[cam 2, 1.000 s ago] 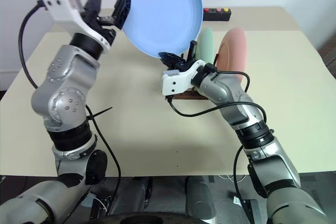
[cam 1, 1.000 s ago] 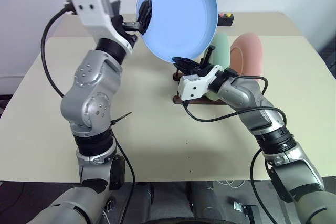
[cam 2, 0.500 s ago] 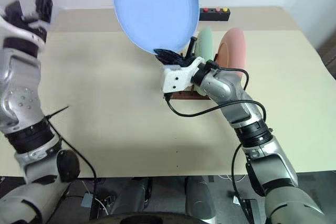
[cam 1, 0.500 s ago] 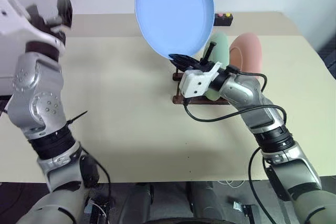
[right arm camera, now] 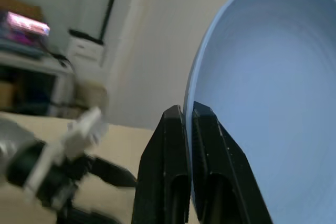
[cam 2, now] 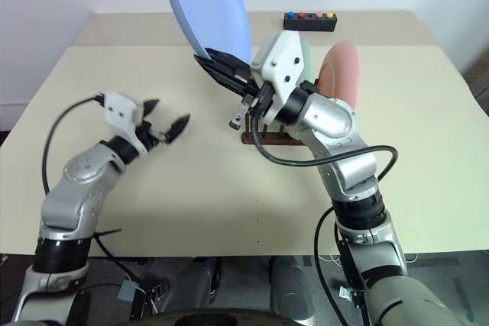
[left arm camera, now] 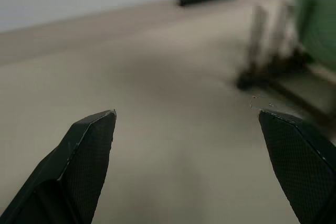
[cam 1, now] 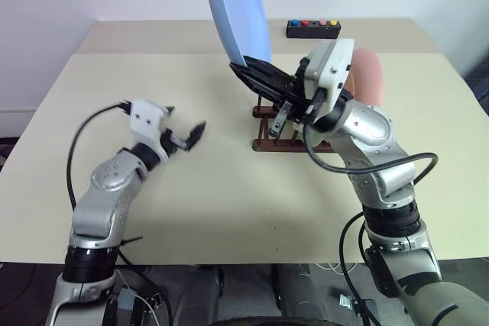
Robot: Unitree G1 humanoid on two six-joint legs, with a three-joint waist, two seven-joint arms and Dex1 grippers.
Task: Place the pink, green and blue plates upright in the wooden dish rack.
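My right gripper (cam 1: 246,68) is shut on the lower rim of the light blue plate (cam 1: 237,13), which stands tilted and nearly edge-on in the air above the left end of the wooden dish rack (cam 1: 273,133). The right wrist view shows the fingers (right arm camera: 170,145) pinching that rim. The pink plate (cam 1: 372,74) stands upright in the rack, and the green plate (cam 2: 306,55) stands beside it, mostly hidden by my right arm. My left gripper (cam 1: 182,117) is open, holds nothing, and hovers low over the table left of the rack.
A small black box with coloured buttons (cam 1: 313,28) sits at the table's far edge behind the rack. The beige table (cam 1: 191,204) has free room on its left and front. A cable hangs from each wrist.
My left gripper has left the blue plate's rim, swung left and dropped low over the table. My right wrist has rolled, turning the plate from face-on to nearly edge-on, and lifted slightly.
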